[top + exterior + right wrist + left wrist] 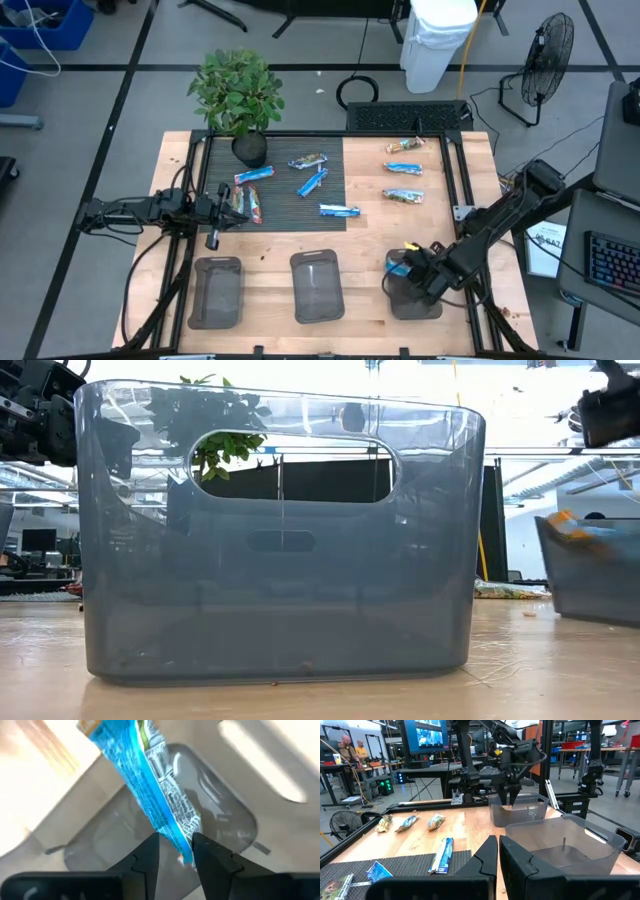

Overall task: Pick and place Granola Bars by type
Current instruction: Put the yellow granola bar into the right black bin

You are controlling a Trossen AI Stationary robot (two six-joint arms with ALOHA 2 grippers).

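Observation:
Several blue-and-white granola bars (312,182) and a darker one (255,205) lie flat on the black mat (290,215). Three more bars (403,168) lie on the bare wood at the far right. My right gripper (176,851) points down into the right clear bin (412,300), open, with a blue bar (155,790) between its fingers. My left gripper (498,855) waits level at the mat's left edge, shut and empty. My right gripper has its fingers parted on either side of the blue bar's end (185,847). That end lies against one finger (205,855); whether the other finger touches it, I cannot tell. The fingers come from above, and the bar slants away from them over the bin's floor.
A left bin (216,292) and a middle bin (317,286) stand along the near edge; the middle one fills the low view (280,540). A potted plant (240,100) stands at the mat's far left corner. Black frame rails (460,170) border the table.

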